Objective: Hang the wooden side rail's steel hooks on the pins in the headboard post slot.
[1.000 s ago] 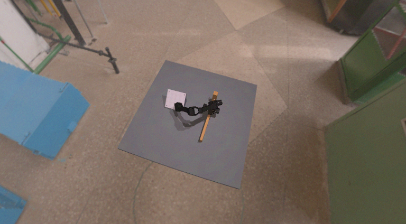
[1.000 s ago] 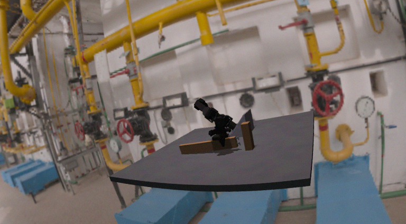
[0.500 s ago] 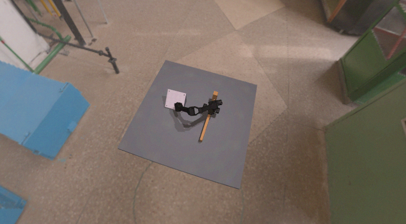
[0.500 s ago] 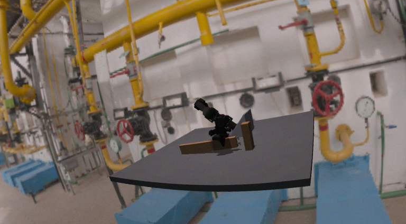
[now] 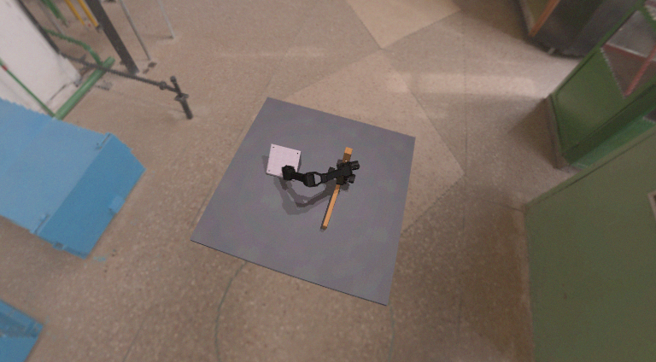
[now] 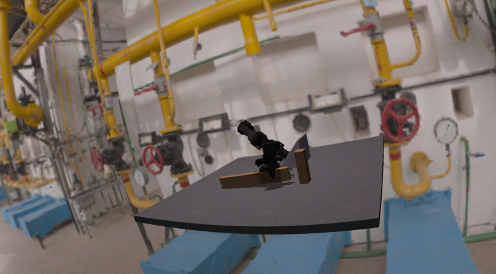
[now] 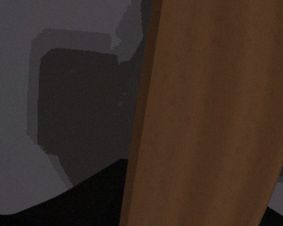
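The wooden side rail (image 5: 330, 208) (image 6: 241, 180) (image 7: 212, 113) is a long orange-brown bar. My gripper (image 5: 343, 178) (image 6: 271, 175) is shut on it near its hook end; the fingertips are hidden from above. In the exterior view that end is raised a little over its shadow, and the far end at left seems to rest on the table. Two small steel hooks (image 6: 291, 172) stick out from the raised end, with a narrow gap between them and the post. The headboard post (image 5: 348, 150) (image 6: 302, 167) stands upright. Its slot and pins are hidden.
The grey table (image 5: 289, 247) (image 6: 329, 209) carries everything. A pale square plate (image 5: 283, 157) lies at the arm's base, left of the rail in the top view. A dark slanted panel (image 6: 304, 145) shows behind the post in the exterior view.
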Robot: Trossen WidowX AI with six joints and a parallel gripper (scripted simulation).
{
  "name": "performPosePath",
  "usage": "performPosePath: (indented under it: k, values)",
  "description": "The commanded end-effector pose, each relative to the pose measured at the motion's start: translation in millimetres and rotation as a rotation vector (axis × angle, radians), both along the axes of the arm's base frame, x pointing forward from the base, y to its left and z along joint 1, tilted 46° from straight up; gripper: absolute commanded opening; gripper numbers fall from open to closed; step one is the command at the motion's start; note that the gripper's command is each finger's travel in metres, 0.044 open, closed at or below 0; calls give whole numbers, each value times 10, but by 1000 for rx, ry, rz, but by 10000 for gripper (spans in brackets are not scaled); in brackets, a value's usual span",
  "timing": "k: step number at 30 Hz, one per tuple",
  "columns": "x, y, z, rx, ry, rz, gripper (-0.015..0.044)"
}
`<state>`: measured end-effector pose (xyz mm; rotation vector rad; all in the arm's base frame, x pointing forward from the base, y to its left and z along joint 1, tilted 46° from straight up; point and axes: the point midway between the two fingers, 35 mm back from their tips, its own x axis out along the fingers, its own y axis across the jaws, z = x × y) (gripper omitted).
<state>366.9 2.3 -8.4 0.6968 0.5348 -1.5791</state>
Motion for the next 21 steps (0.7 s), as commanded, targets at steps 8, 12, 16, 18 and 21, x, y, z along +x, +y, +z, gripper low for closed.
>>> performPosePath:
  k: [8, 12, 16, 18, 21]
  values:
    - [12, 63, 2, 4, -10, 10, 0]
    - [8, 63, -4, 4, -10, 10, 0]
    - [4, 64, -11, 4, -10, 10, 0]
    - [1, 64, -14, 4, -10, 10, 0]
    - [2, 64, -19, 4, -10, 10, 0]
